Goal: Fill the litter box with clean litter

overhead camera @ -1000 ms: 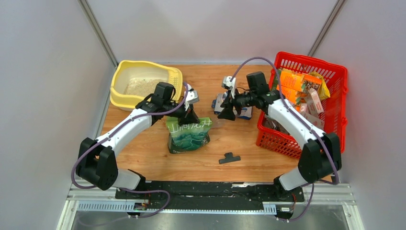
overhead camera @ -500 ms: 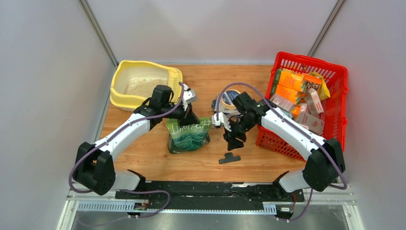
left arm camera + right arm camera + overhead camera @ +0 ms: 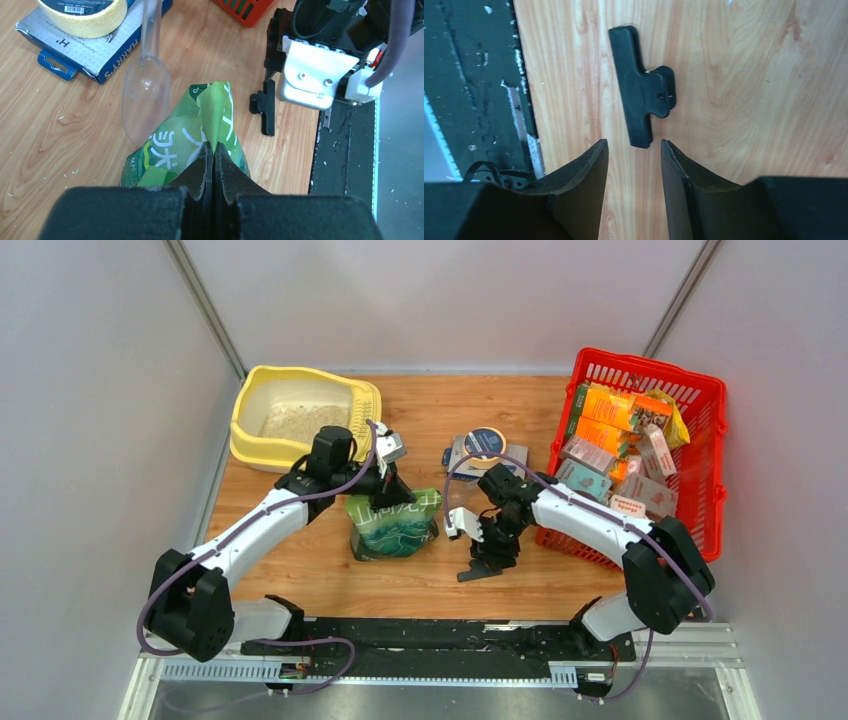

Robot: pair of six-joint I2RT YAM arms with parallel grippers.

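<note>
While the pouch (image 3: 394, 525) stands mid-table, in front of the litter box (image 3: 243, 410) at the back left, we see our left gripper (image 3: 214, 150) clamped on its folded top. A clear scoop (image 3: 145, 95) lies just beside the pouch. Our right gripper (image 3: 633, 145) hangs, jaws apart, over a black clip (image 3: 641, 92).

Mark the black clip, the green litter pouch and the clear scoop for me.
black clip (image 3: 643, 92): right wrist view, on its middle near the hinge.
green litter pouch (image 3: 170, 150): left wrist view, on its printed face.
clear scoop (image 3: 146, 95): left wrist view, on its bowl.
</note>
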